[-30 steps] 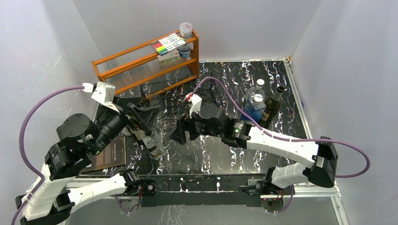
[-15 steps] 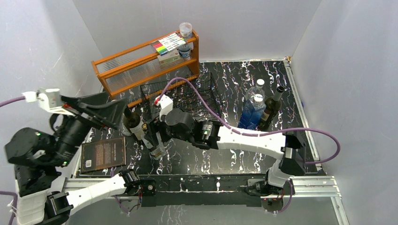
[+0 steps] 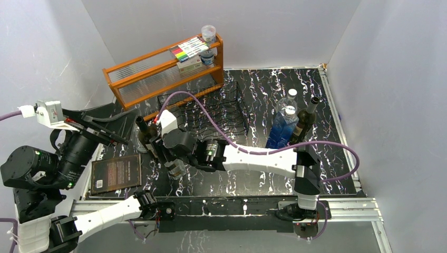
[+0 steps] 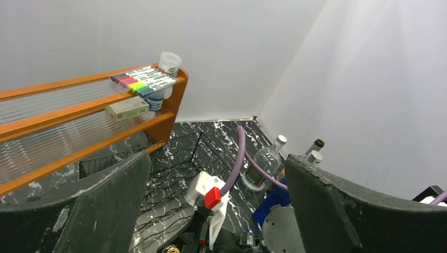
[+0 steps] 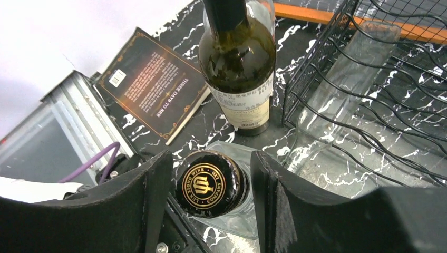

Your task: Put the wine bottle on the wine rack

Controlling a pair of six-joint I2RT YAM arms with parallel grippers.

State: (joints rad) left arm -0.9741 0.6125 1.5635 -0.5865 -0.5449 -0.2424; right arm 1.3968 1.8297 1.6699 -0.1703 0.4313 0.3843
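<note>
Two bottles stand by the near left corner of the wine rack [image 3: 211, 113], toward the left edge of the table [image 3: 237, 184]: a dark bottle [image 5: 240, 68] just beside the wire end, and nearer the arms a clear wine bottle [image 3: 176, 167] with a black cap [image 5: 211, 184]. The step in hand looks like the grasp, with the placing not yet begun. The right claw [image 5: 211, 168] reaches across the table, and its fingers stand on either side of that cap, very close to it. Whether they already pinch it cannot be told from the wrist view. The left claw [image 4: 216, 161] hangs wide open and holds nothing, up over the left edge and well apart from both bottles. A book [image 5: 153, 79] lies flat on the table beside the dark bottle. The next move probably calls for a firm hold on the neck, then a lift clear of the dark bottle and the upright wire end. After that the bottle must be tipped onto its side and lowered into a wire cradle. The smooth glass may slip.
</note>
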